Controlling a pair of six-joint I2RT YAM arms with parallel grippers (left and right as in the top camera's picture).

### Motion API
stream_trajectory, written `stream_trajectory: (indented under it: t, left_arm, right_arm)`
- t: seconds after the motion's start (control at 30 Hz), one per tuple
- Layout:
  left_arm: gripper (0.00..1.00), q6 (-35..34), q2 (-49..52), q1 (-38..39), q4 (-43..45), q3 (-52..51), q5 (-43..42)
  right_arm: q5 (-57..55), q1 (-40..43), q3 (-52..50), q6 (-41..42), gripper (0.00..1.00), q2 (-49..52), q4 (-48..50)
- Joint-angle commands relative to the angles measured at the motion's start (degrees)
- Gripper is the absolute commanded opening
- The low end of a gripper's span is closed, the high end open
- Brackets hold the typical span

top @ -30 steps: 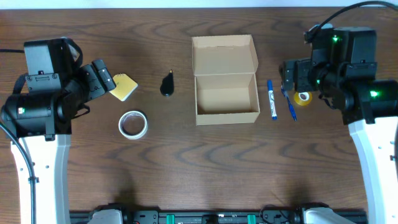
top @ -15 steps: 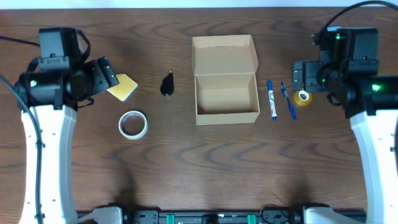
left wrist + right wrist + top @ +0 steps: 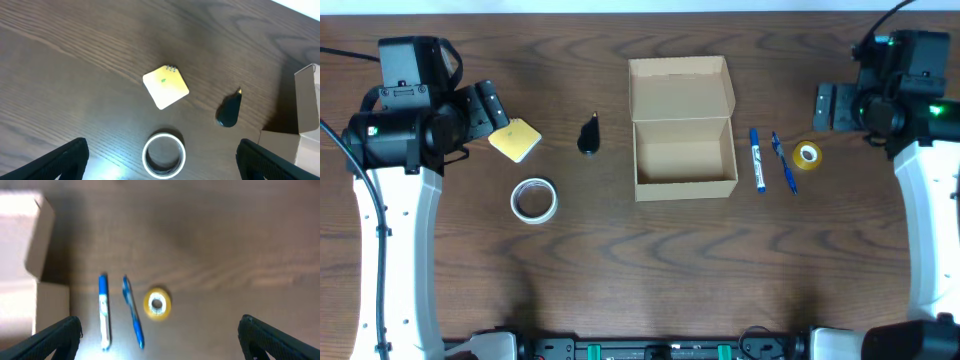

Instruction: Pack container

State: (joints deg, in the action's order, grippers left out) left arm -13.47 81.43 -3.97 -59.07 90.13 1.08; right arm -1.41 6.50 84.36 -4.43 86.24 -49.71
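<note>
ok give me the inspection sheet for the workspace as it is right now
surface: dark wood-grain table, no spill seen
job's things: container at centre, flap lid open toward the far edge, nothing inside
clutter: left of it, yellow notepad, black teardrop item, white tape ring; right of it, blue marker, blue pen, yellow tape roll; none touching the container
grippers: left gripper open beside the yellow notepad; right gripper open near the yellow tape roll; neither holds anything
cables: black cable along the left arm, another cable at the far right
surroundings: white strip beyond the far edge; mounting rail at the near edge

Pens right of container.
</note>
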Motion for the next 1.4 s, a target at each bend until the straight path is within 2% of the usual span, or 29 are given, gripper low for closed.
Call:
stream_trajectory:
  t: [0.0, 0.23, 0.37, 0.7, 0.77, 0.93, 1.07, 1.33, 1.37]
  left_arm:
    - [0.95, 0.5, -0.4, -0.1, 0.0, 1.6, 0.3]
    - [0.95, -0.3, -0.4, -0.2, -9.9, 1.7, 2.4]
    - [0.95, -0.3, -0.4, -0.2, -12.4, 1.6, 2.3]
    - [0.95, -0.3, 5.7, -0.2, -11.9, 1.6, 2.3]
    - [1.00, -0.3, 7.8, -0.1, -11.6, 1.6, 2.4]
    - [0.95, 1.9, 11.2, -0.1, -13.6, 1.6, 2.5]
    - [1.00, 0.9, 13.6, -0.1, -16.1, 1.2, 1.8]
    - [1.00, -2.5, 13.7, 2.4, -14.7, -4.6, 0.4]
    - [0.95, -2.8, 13.7, 3.3, -14.3, -5.3, 0.4]
  right_arm:
    - [2.8, -1.0, 0.8, -2.3, 0.99, -0.1, 3.1]
    - [2.3, -1.8, 1.9, -4.0, 0.99, -0.1, 3.8]
    - [2.3, -2.1, 3.0, -4.0, 0.99, -0.2, 2.7]
    - [2.3, -3.3, 3.8, -4.0, 0.99, -5.9, 2.2]
    - [1.4, -3.3, 3.8, -4.0, 0.99, -7.8, 2.3]
    - [-0.3, -3.3, 3.8, -4.0, 0.99, -10.2, 2.4]
    - [-0.3, -3.4, 3.8, -4.0, 0.99, -10.3, 2.4]
    - [-0.3, -3.4, 4.2, -4.0, 0.99, -10.3, 2.4]
    - [-0.3, -3.4, 4.3, -4.0, 0.99, -10.3, 2.4]
